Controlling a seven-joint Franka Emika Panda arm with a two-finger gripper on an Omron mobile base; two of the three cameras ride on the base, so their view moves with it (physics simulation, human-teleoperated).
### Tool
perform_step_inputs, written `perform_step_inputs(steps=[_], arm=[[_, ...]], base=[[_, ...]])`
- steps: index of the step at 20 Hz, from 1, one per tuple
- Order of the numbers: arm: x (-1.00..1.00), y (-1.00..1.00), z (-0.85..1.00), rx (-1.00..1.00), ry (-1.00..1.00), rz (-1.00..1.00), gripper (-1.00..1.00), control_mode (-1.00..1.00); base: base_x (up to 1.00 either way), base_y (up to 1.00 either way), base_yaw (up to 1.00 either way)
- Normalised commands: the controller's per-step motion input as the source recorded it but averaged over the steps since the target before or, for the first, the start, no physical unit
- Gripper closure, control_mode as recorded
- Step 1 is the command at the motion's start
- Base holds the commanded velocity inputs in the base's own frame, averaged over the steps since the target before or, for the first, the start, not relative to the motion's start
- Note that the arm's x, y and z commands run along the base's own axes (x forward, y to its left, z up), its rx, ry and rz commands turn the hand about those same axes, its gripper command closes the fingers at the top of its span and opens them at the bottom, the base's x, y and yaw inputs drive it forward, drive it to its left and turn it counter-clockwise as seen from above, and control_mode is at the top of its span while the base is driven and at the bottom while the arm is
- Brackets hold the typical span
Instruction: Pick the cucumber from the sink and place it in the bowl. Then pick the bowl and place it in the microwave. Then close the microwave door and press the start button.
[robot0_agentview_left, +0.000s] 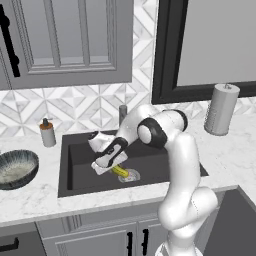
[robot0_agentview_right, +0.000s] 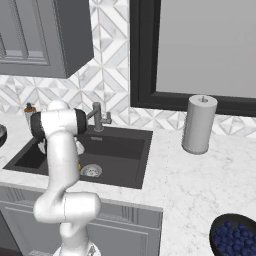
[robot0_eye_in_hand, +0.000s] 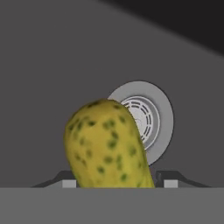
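Note:
A yellow-green speckled cucumber (robot0_agentview_left: 120, 171) hangs low in the dark sink (robot0_agentview_left: 75, 165), just above the round metal drain (robot0_agentview_left: 132, 175). My gripper (robot0_agentview_left: 112, 167) reaches down into the basin from the right and is shut on the cucumber. In the hand view the cucumber (robot0_eye_in_hand: 107, 144) stands between the two fingertips (robot0_eye_in_hand: 169, 183), with the drain (robot0_eye_in_hand: 153, 118) behind it. The blue-grey streaked bowl (robot0_agentview_left: 17, 169) sits on the counter left of the sink, with nothing in it. The microwave is out of view.
A soap dispenser (robot0_agentview_left: 47, 132) stands behind the bowl and a faucet (robot0_agentview_right: 97, 117) behind the sink. A paper towel roll (robot0_agentview_left: 221, 109) stands on the right counter. A dark bowl of blueberries (robot0_agentview_right: 235, 235) sits near the front right.

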Motion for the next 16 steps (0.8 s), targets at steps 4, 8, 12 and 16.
perform_step_inputs(steps=[4,8,12,16], arm=[[-0.44,0.35,1.00,0.00,-0.04,-0.02,1.00,-1.00],[-0.47,0.42,1.00,0.00,-0.01,-0.03,1.00,-1.00],[-0.50,0.58,1.00,0.00,0.00,-0.01,1.00,-1.00],[-0.36,0.90,0.84,0.00,0.00,0.01,1.00,-1.00]], base=[[0.00,0.00,0.00],[0.00,0.00,0.00],[0.00,0.00,0.00],[0.00,0.00,0.00]])
